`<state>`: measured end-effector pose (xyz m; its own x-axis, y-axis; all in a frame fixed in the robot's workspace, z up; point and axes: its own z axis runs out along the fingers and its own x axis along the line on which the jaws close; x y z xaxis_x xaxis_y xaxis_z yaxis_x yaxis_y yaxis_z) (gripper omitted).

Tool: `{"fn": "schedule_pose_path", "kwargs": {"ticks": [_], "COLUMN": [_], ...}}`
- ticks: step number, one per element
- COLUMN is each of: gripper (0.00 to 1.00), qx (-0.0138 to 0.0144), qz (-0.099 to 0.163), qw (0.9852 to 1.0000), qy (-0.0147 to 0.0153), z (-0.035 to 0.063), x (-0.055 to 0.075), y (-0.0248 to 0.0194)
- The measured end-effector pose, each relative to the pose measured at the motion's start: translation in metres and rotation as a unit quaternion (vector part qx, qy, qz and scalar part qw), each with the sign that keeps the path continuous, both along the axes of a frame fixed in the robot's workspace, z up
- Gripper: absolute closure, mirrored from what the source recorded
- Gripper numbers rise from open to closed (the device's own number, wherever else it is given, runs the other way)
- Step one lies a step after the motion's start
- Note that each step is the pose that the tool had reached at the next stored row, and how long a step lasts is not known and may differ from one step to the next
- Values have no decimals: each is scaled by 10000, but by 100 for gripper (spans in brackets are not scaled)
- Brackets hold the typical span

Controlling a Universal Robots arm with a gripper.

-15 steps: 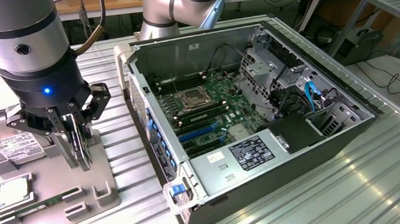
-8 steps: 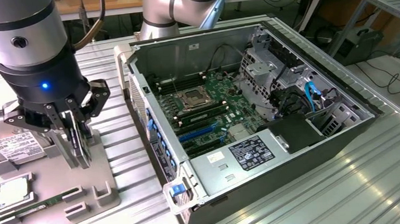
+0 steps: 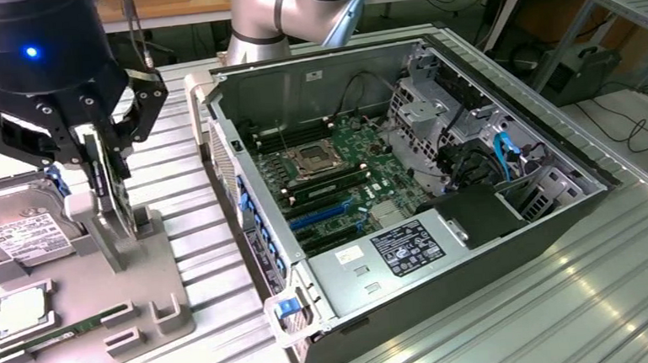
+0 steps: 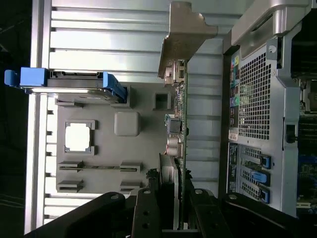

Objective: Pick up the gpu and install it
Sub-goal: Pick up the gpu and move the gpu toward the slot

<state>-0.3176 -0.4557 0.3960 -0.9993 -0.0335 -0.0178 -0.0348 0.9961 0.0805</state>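
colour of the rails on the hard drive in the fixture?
Blue. The hard drive rails show best in the wrist view.

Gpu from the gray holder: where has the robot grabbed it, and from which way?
Probably by its top edge, straight down from above. The gpu hangs thin and upright in the gripper, with both flat faces pinched. Its lower edge is clear of the holder, and a metal bracket takes one end.
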Motion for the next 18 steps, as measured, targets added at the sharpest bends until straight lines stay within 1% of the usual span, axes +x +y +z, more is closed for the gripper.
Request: {"fn": "schedule_pose_path", "kwargs": {"ticks": [3,4,5,6,7,8,9,10,11,13,14,18], "gripper": [72,72,72,72,72,72,72,72,72,72,72,72], "qx": [0,0,1,2,3,0,1,1,1,1,1,1], "qz": [0,0,0,-1,-1,0,-1,-1,-1,-1,-1,-1], "qw": [10000,10000,10000,10000,10000,10000,10000,10000,10000,10000,10000,10000], "qy": [2,4,9,11,10,12,10,11,11,10,11,11], "z": [146,223,315,474,559,561,559,558,558,558,557,558], "x": [9,14,22,31,35,46,111,148,220,277,342,378], "y": [0,0,0,0,0,0,0,0,0,0,0,0]}}
